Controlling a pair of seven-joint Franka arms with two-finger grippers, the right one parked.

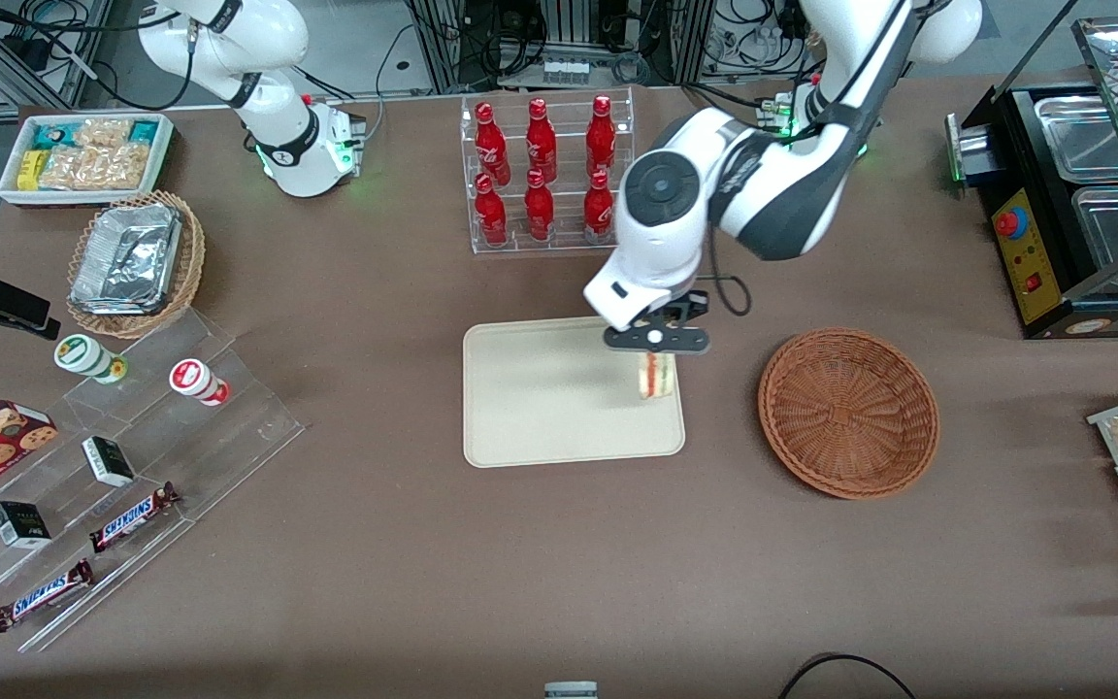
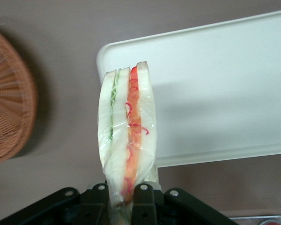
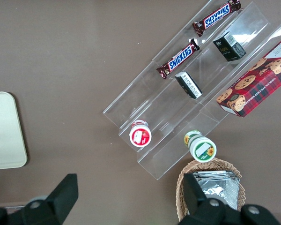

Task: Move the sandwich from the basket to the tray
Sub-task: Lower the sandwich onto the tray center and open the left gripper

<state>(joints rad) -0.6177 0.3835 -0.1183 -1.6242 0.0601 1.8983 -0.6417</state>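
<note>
1. The gripper (image 1: 657, 351) hangs over the tray (image 1: 540, 408), at the tray's edge nearest the basket (image 1: 848, 412).
2. Its jaws are clamped on the sandwich (image 1: 655, 376) — the wrist view shows the two fingers (image 2: 144, 197) pinching the narrow end of the wedge (image 2: 128, 136), which is wrapped in clear film.
3. The sandwich stands on edge in the grip, with its green and red-orange filling layers showing between the white bread slices.
4. It is out of the basket and above the tray's edge; it does not touch the tray surface.
5. The basket sits on the brown table (image 1: 404, 544) just beside the tray, toward the working arm's end — nothing shows inside it.
6. A clear rack of red bottles (image 1: 544, 170) stands farther from the front camera than the tray.
7. Toward the parked arm's end lie clear stepped shelves (image 1: 122, 476) with Snickers bars (image 1: 132, 517), small boxes and two round cups, plus a tan wicker basket of foil trays (image 1: 132, 262).
</note>
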